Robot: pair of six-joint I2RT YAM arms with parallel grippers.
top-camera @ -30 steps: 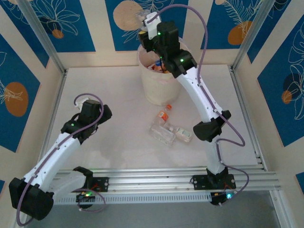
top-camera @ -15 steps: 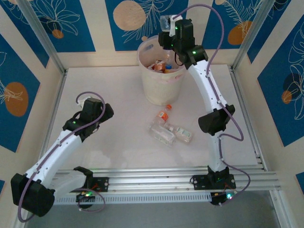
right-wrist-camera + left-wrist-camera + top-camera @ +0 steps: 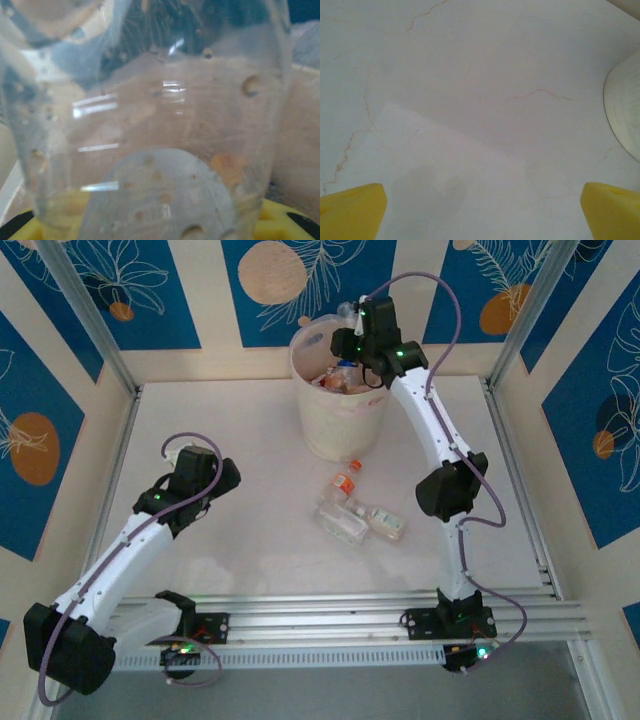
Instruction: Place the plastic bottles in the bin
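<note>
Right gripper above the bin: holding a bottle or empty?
Holding. The right gripper is shut on a clear bottle, seen between its yellow pads in the wrist view, over the bin.

Behind the left hand (image 3: 482, 212) and the right hand (image 3: 350, 338), whose fingers (image 3: 350, 212) are bright yellow, the left arm (image 3: 115, 565) and right arm (image 3: 428, 425) are slim white shells linked by chunky black joint housings. Each arm shows a small green light (image 3: 398, 352) close behind its hand. A lilac-grey cable (image 3: 425, 295) loops out from behind each hand and trails back to a black base (image 3: 452, 625).
</note>
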